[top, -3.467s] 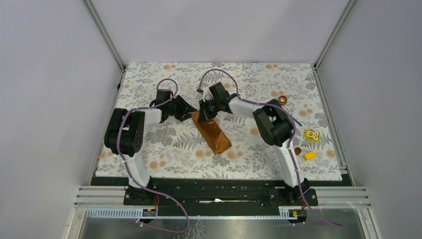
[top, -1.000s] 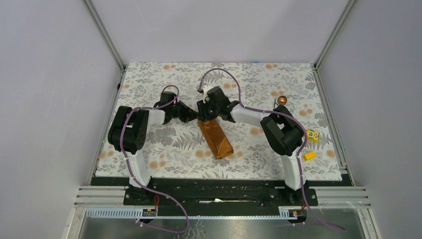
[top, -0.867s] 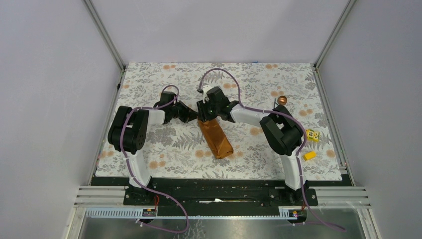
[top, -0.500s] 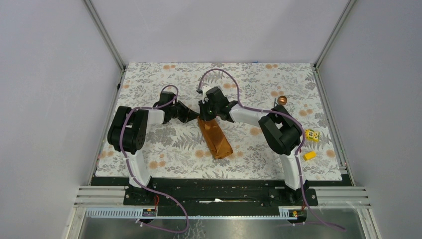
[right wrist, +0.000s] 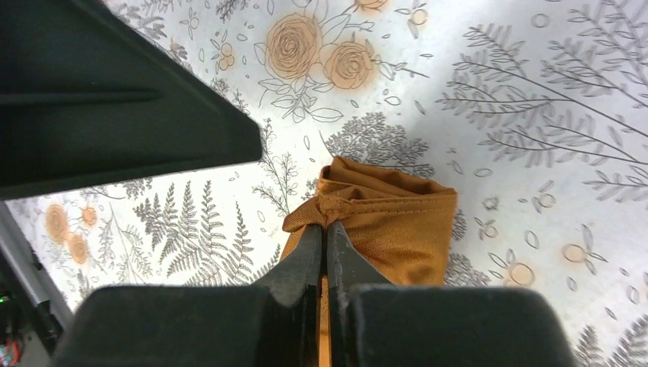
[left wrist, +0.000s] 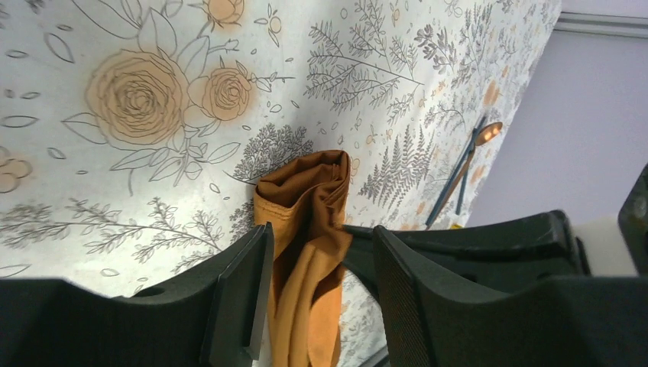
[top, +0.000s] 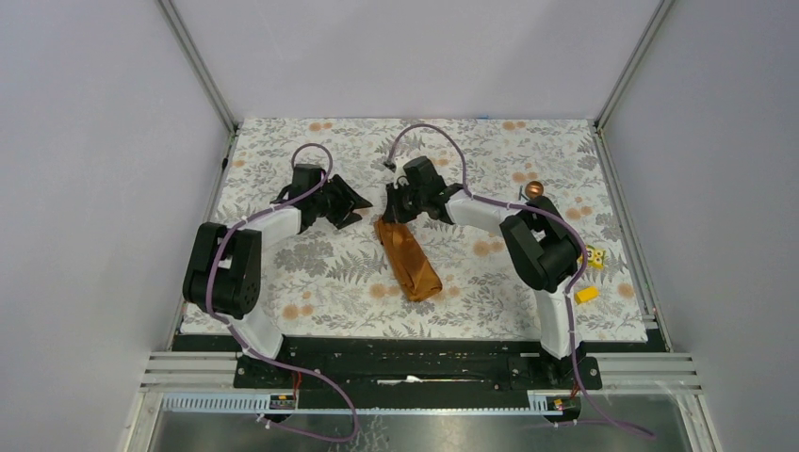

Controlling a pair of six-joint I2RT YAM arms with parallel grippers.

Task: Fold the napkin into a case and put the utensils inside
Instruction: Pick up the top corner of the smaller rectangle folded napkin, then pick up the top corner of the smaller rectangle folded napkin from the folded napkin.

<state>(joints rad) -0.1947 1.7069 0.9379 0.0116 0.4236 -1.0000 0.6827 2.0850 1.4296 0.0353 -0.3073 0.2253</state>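
Left of the case (top: 408, 259), just beside its far end: left fingers (top: 349, 209) spread open, holding nothing, pointing at the case's mouth, with the left arm low and bent across the desk (top: 490, 151). Lies flat, long and thin, far end leaning left, near end leaning right. At the mouth on the far end: right fingers (right wrist: 324, 248) pinched shut on the top hem of the case, wrist tipped down. Well to the right of the case: utensils (top: 534, 190), not yet inside. Probably calls for lifting that hem to open the mouth, then sliding the utensils in along the long line. Nearer to them: the right arm, though busy holding.
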